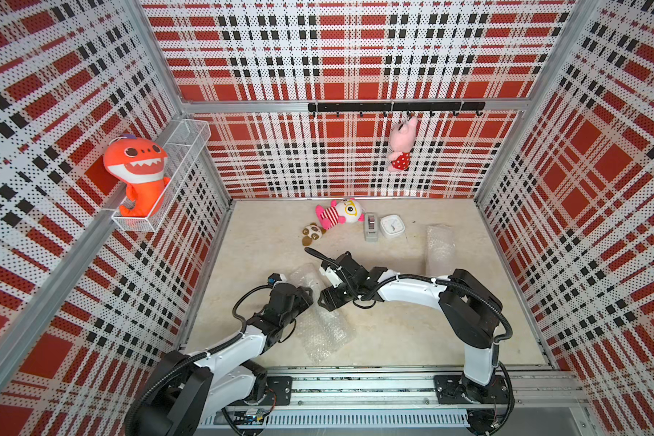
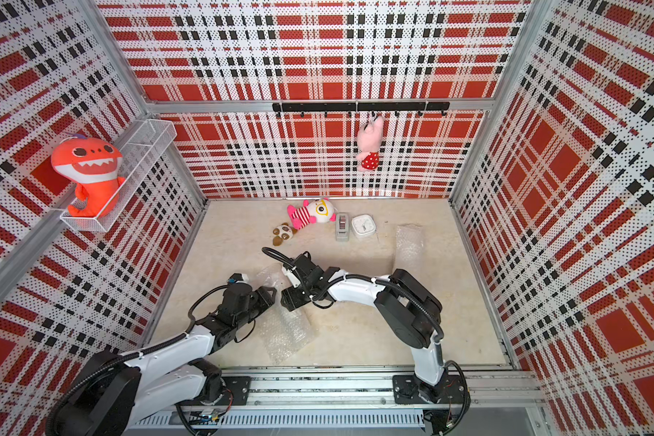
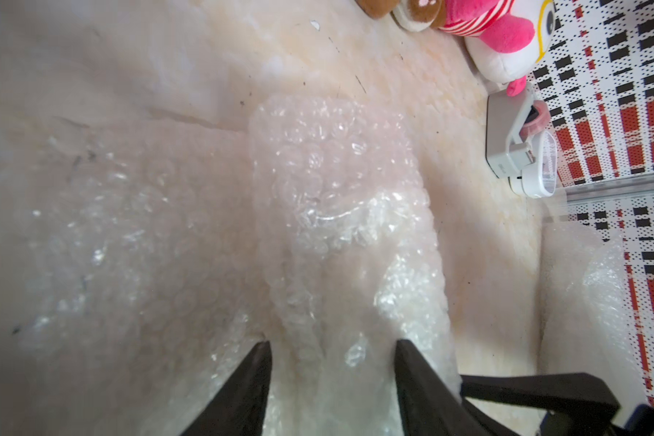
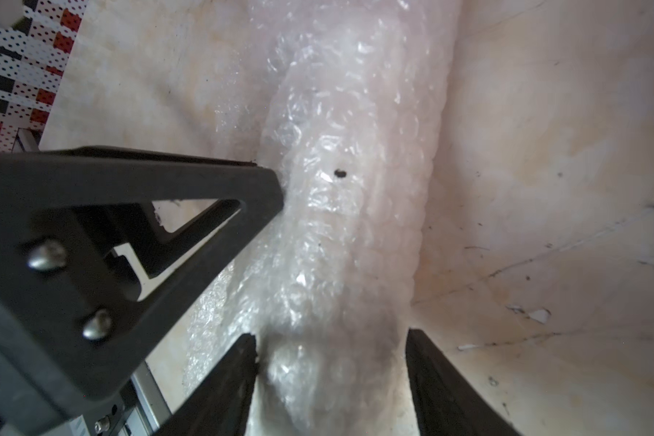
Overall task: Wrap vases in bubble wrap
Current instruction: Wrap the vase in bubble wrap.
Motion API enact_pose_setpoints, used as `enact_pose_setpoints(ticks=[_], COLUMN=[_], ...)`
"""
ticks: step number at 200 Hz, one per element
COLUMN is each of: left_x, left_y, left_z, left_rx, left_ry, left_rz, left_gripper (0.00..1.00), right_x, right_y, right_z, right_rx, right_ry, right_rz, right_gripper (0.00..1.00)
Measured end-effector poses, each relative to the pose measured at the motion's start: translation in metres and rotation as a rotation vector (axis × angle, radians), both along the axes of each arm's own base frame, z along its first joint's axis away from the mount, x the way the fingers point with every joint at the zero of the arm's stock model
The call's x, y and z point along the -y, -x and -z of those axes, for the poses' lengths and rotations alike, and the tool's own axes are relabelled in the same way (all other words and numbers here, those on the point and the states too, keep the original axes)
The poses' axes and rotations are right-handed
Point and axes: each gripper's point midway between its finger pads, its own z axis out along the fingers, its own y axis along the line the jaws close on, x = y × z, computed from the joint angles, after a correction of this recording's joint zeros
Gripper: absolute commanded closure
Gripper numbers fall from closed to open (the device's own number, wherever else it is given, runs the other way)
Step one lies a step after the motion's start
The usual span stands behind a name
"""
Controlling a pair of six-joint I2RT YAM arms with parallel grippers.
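A crinkly sheet of bubble wrap [image 1: 323, 326] [image 2: 286, 328] lies near the front of the floor, rolled round a bulky whitish form. No vases show bare. My left gripper [image 1: 307, 295] [image 3: 333, 345] straddles one end of this roll [image 3: 337, 234], part open, a black finger on each side. From the opposite side my right gripper [image 1: 323, 300] [image 4: 331, 334] straddles the roll [image 4: 352, 211] with jaws wide: one finger touches the wrap, the other stands at its edge. The left gripper's finger [image 4: 204, 196] shows in the right wrist view. A second bubble wrap bundle [image 1: 440, 249] [image 2: 408, 245] lies at the back right.
At the back stand a white square clock [image 1: 392, 225] and a grey tape dispenser [image 1: 370, 226], with a pink striped plush [image 1: 338, 213] and a small brown plush [image 1: 312, 234] beside them. An orange shark plush [image 1: 136, 170] sits in a wall basket. Plaid walls close three sides.
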Motion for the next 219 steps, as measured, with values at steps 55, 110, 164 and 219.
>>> enact_pose_setpoints(ticks=[55,110,164,219], left_x=[-0.034,-0.052,-0.049,-0.031], left_y=[0.021,0.043,0.045,0.034], left_z=[0.0,0.014,0.026,0.028], left_rx=[-0.071,-0.164,-0.207,-0.183], left_ry=[-0.071,-0.11,-0.119,-0.087], left_rz=[-0.099,-0.169,-0.169,-0.135], left_gripper=[0.4,0.4,0.48,0.76], right_x=[-0.004,-0.004,-0.004,-0.004], right_y=[0.003,0.002,0.002,0.002], right_z=[0.001,0.001,0.001,0.0], right_rx=[0.042,0.069,0.084,0.094], right_ry=[0.024,0.04,0.046,0.052], right_rz=[-0.008,-0.018,-0.021,-0.02], right_gripper=[0.41,0.41,0.42,0.43])
